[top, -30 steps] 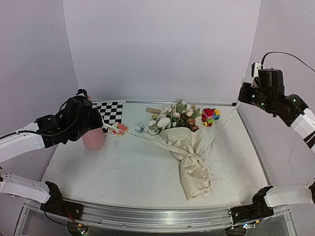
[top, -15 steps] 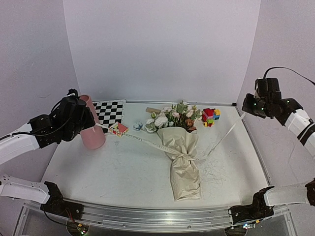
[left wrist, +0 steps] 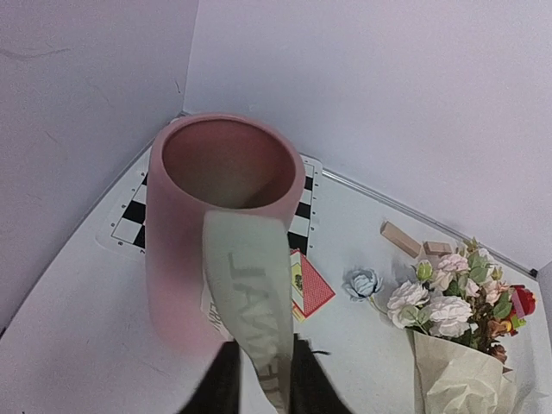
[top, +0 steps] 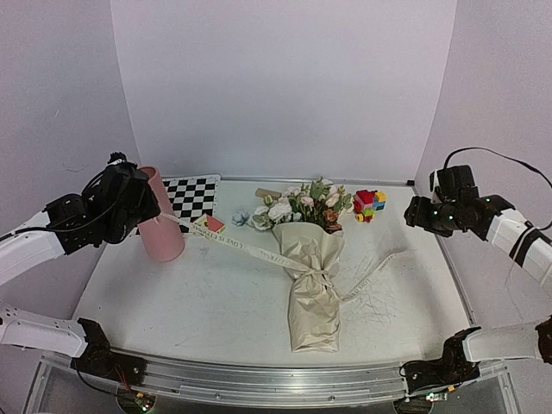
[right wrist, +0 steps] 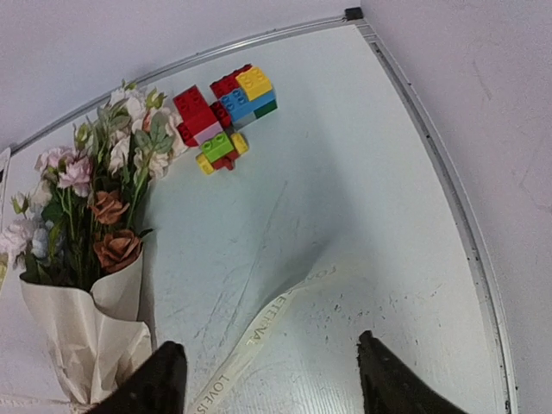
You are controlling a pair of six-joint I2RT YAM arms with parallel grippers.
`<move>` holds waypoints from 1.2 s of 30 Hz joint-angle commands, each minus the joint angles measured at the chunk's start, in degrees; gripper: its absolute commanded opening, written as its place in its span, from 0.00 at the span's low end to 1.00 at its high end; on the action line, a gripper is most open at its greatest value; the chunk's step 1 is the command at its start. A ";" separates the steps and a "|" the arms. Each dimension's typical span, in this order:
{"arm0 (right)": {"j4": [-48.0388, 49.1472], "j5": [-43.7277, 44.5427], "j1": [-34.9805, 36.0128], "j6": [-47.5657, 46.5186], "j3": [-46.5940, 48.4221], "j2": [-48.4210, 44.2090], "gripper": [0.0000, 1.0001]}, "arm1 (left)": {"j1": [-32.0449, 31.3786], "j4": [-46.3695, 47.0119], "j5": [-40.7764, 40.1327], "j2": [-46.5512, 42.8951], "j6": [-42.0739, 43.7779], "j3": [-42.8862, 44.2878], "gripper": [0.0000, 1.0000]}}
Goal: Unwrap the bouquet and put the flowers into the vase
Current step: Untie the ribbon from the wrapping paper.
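Note:
The bouquet (top: 312, 267) lies mid-table in crumpled beige paper, its flowers (top: 302, 207) pointing to the back. A printed cream ribbon (top: 246, 248) is still tied round its waist. My left gripper (top: 148, 211) hovers over the pink vase (top: 164, 231), shut on the ribbon's left end (left wrist: 250, 293), which runs taut past the vase's mouth (left wrist: 226, 159). My right gripper (top: 416, 214) is open at the right wall. The ribbon's other end (right wrist: 267, 323) lies slack on the table below its spread fingers (right wrist: 164, 379).
A colourful toy-brick block (top: 369, 205) stands to the right of the flowers. A checkerboard mat (top: 191, 194), a red card box (top: 210, 226), a loose pale blue bloom (top: 241, 219) and small wooden blocks (top: 267, 193) lie at the back left. A raised rail (right wrist: 448, 198) edges the table.
My right gripper has opened and dropped lower; the ribbon's right end fell onto the table. The bouquet slid and swung leftward. The left gripper rose slightly, still pulling the ribbon.

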 commanded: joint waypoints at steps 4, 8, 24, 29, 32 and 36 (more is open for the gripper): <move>10.44 -31.69 0.14 -9.83 -7.19 -5.21 0.52 | 0.34 2.95 14.53 0.58 5.52 2.81 0.52; 12.54 -38.01 2.10 -11.22 -7.84 -3.48 0.39 | -0.05 8.21 28.48 3.00 9.62 0.90 0.57; 16.71 -33.53 19.07 -14.96 -5.60 10.94 0.34 | -15.73 24.27 38.23 23.93 13.37 1.81 0.48; 17.63 -32.94 20.57 -15.28 -4.28 15.15 0.33 | -18.30 25.82 39.65 33.05 15.47 7.00 0.48; 17.74 -32.55 21.09 -15.97 -3.17 17.92 0.33 | -18.71 26.83 39.78 36.90 15.84 9.18 0.48; 18.15 -32.72 21.52 -16.37 -1.92 21.03 0.33 | -18.78 28.07 40.29 40.87 15.97 11.45 0.47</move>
